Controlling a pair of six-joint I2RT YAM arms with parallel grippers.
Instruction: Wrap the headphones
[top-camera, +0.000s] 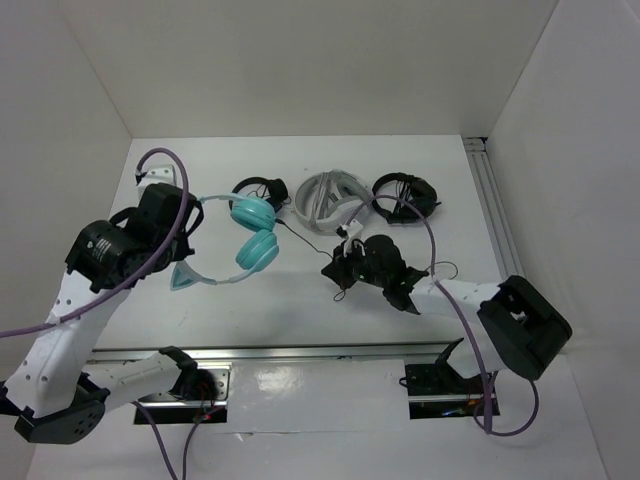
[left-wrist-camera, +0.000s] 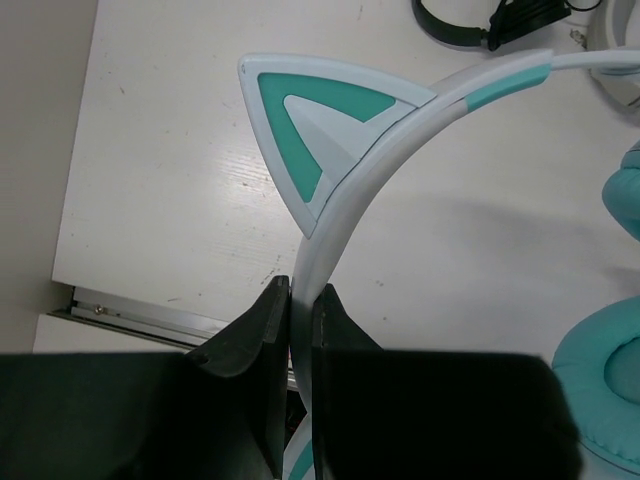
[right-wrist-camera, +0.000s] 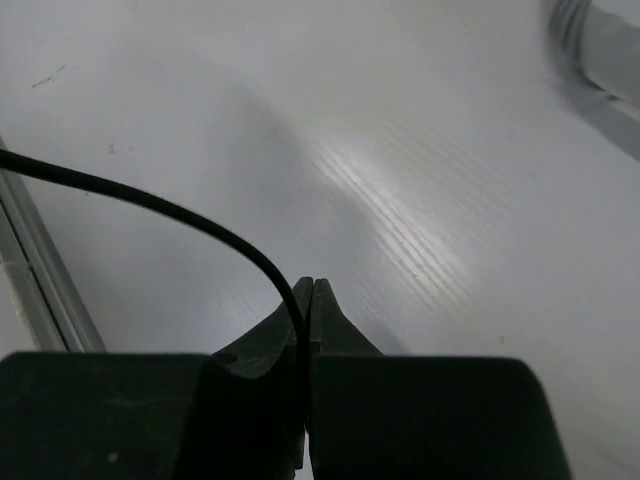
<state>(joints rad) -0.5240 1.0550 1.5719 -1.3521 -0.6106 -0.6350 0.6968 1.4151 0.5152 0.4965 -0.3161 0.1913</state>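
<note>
White walls box in a white table (top-camera: 300, 300). At its left, the left gripper (left-wrist-camera: 300, 288) has its jaws clamped on the pale mint headband (left-wrist-camera: 400, 130), just below a teal-faced cat ear (left-wrist-camera: 310, 130). The teal over-ear headphones (top-camera: 255, 232) sit left of centre, cups toward the middle. A thin black cable (right-wrist-camera: 180, 212) runs rightward to the right gripper (right-wrist-camera: 305, 285), whose jaws are pinched shut on it. Behind lie black headphones (top-camera: 258, 188) and white-grey headphones (top-camera: 330, 197).

The step in hand looks like winding. The left arm should hold the band steady. The right should carry the cable round with light tension, since so thin a cord may slip, and stay clear of the sets behind.
</note>
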